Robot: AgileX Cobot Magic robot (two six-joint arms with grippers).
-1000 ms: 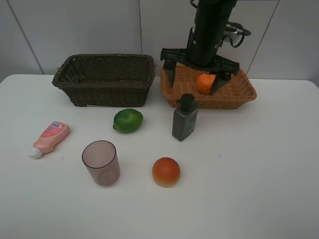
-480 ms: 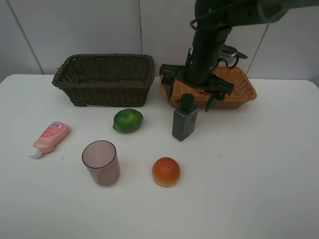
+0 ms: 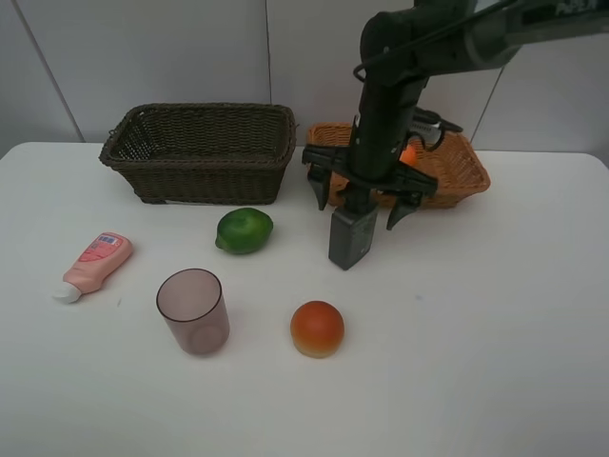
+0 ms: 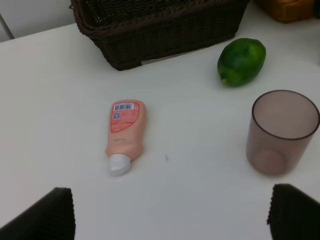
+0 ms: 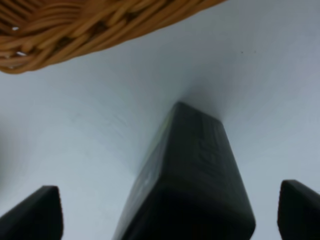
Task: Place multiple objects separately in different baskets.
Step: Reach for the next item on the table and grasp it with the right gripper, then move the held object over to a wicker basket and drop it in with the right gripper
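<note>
Right claw (image 3: 357, 208): jaws apart, straddling the top of the pump bottle (image 3: 350, 238), a finger on either side and neither one touching it.
Left claw (image 4: 170, 215): jaws wide apart and holding nothing, hanging above the table (image 3: 495, 314) near the tube and cup.
Nearest: the red-orange round fruit (image 3: 317, 328) and the mauve cup (image 3: 193, 311), which stands upright; the two are well apart.
Next back: the pink tube (image 3: 93, 264) lies on its side, and the lime (image 3: 245, 230) sits just in front of the dark basket (image 3: 200, 171).
Bottle: upright on the table, just in front of the tan basket (image 3: 466, 176).
Farthest: the two baskets sit side by side, and a sliver of the mandarin (image 3: 407, 152) shows inside the tan one.
Change: a second ago this claw hung open and empty above the bottle, with the mandarin already in the tan basket. It has since come down around the bottle.
Meaning: one object looks delivered and five wait on the table. The bottle seems the next pick, probably bound for the dark basket.
</note>
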